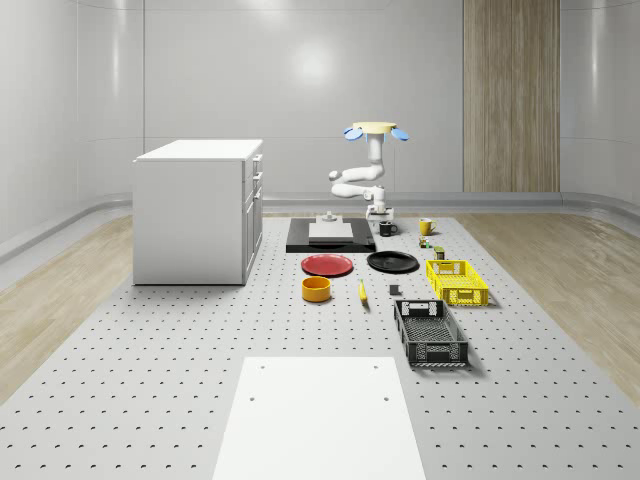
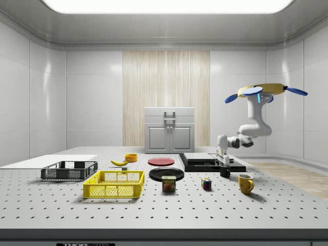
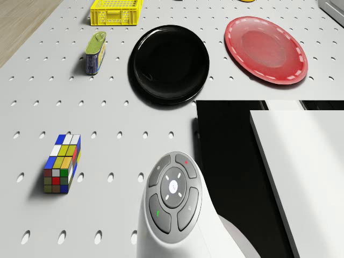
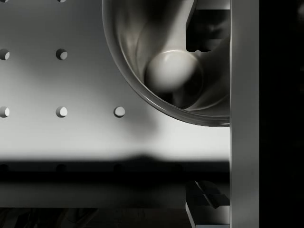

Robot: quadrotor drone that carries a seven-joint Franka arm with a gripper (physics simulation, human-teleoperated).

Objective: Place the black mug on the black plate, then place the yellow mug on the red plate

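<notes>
**Entry: black mug, grasp set-up**

Drone (image 2: 261, 91) hovers above the far end of the perforated grey table (image 1: 200, 380), arm bent down. My gripper (image 4: 206, 118) hangs directly over the glossy black ceramic mug (image 4: 166, 71). The mug stands upright on the table beneath me, just beside the black base slab (image 1: 325, 243).

Fingers (image 4: 202, 211): spread apart, nothing held. In the wrist view one finger sits over the mug's hollow and the other outside its wall, so the rim runs between them.

Handling, my estimate: rigid, light, smooth glaze, so probably slippery. A wall pinch should suit, one finger inside and one outside, set well below the rim so the mug does not swing. I cannot make out the handle from here.

The round black plate (image 3: 171, 64) lies well apart from my fingers, across bare table. The round red plate (image 3: 266, 49) lies beside it. The yellow mug (image 2: 246, 183) stands near my fingers, untouched.

Neither placement is done yet.
</notes>
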